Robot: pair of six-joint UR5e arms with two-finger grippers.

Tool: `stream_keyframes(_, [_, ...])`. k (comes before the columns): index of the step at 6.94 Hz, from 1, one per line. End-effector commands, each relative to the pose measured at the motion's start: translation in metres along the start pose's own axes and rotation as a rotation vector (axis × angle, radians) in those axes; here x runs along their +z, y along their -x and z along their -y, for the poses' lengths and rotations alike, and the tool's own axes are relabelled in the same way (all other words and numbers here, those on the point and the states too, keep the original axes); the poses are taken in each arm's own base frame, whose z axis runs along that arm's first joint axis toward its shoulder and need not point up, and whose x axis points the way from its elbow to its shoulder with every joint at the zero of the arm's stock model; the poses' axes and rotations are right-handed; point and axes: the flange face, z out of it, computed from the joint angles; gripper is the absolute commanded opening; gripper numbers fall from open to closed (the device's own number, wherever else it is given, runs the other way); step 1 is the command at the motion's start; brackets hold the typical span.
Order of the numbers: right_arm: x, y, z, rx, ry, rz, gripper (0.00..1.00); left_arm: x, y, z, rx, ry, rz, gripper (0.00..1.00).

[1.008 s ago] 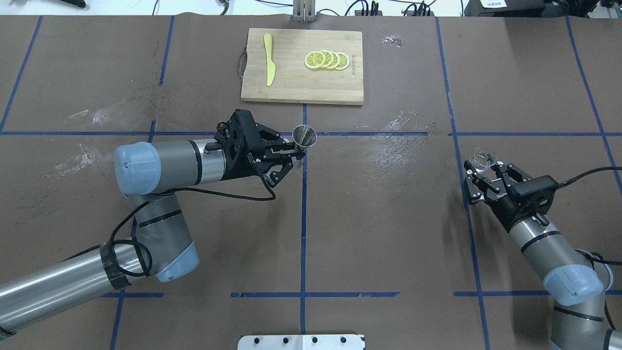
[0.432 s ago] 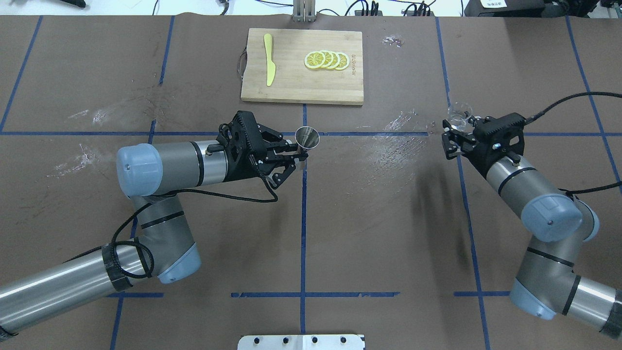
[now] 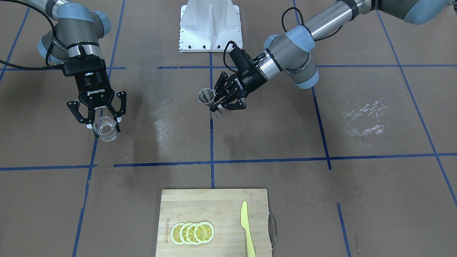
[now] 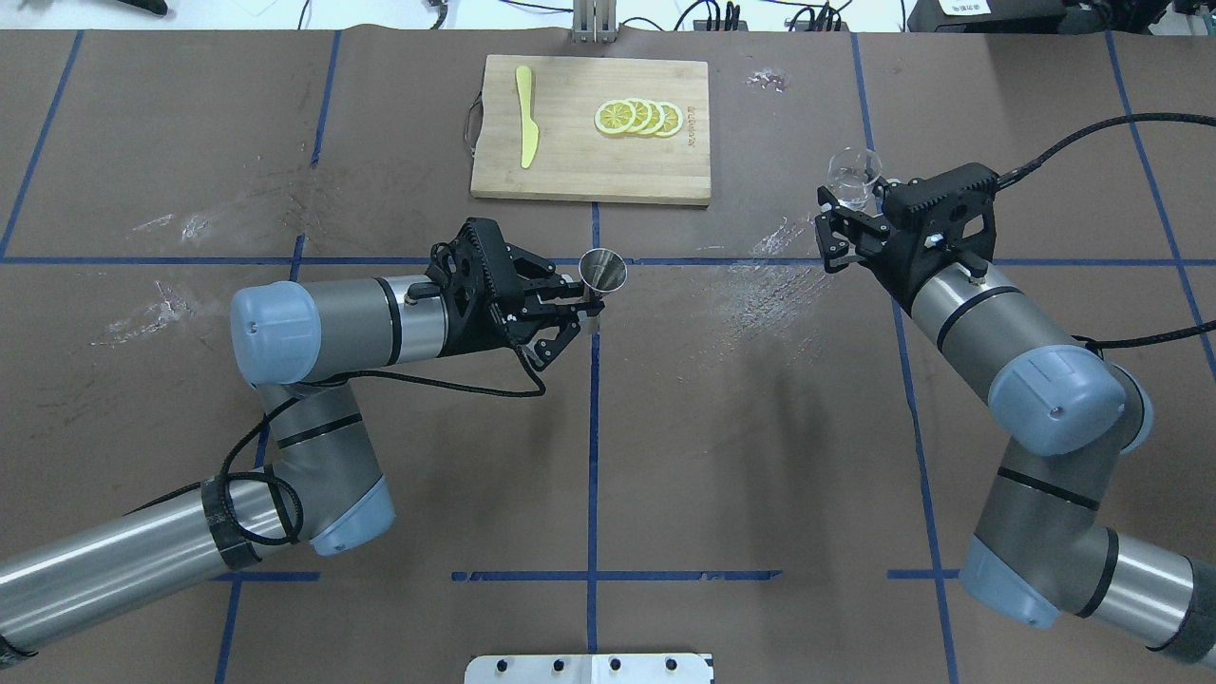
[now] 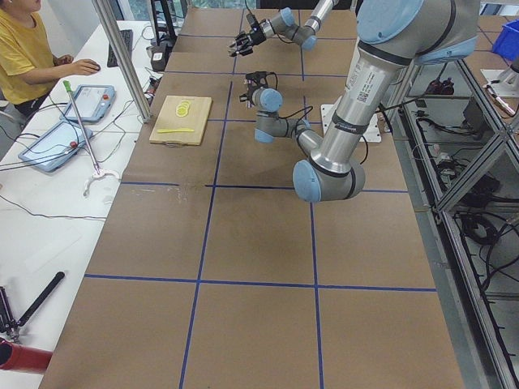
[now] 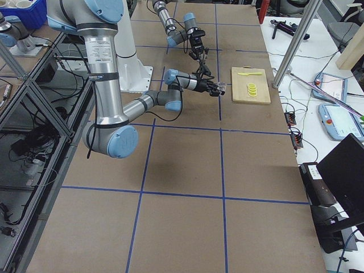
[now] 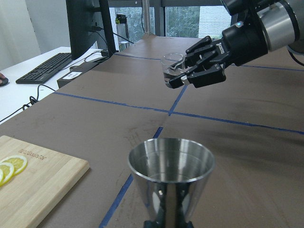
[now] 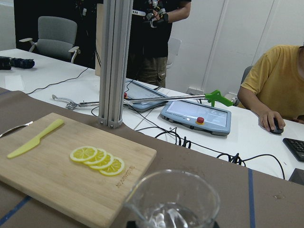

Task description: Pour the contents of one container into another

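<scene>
Both arms raised: my left claw [image 3: 218, 104] pinches the metal jigger [image 3: 206, 95] upright near its waist above the surface [image 3: 271, 135], mouth up to receive. My right claw [image 3: 102, 119] grips the clear cup [image 3: 104, 130] level, well apart, presumably so nothing spills before pouring.

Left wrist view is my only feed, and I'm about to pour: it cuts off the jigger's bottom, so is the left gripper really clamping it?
Observer: Yes, the left gripper is shut on the jigger at its waist.
Operator: Where's the cup from above?
Observer: The clear cup, in the right gripper, is right of the cutting board, not over the jigger.
Operator: Only lemon on that board?
Observer: No, a yellow knife lies there too, apart from the lemon slices.
</scene>
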Motion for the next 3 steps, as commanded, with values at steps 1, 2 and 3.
stream_keyframes(1, [-0.021,0.046,0.005,-0.007,-0.039,-0.011,0.00,0.002,-0.001,-0.001,-0.003,0.005,0.000,0.00])
stream_keyframes(2, [-0.025,0.093,0.015,-0.042,-0.051,-0.027,0.00,0.002,-0.001,-0.001,-0.003,0.008,0.000,0.00])
stream_keyframes(3, [-0.030,0.144,0.025,-0.125,-0.044,-0.059,0.00,0.003,-0.001,0.000,-0.003,0.006,0.000,0.00])
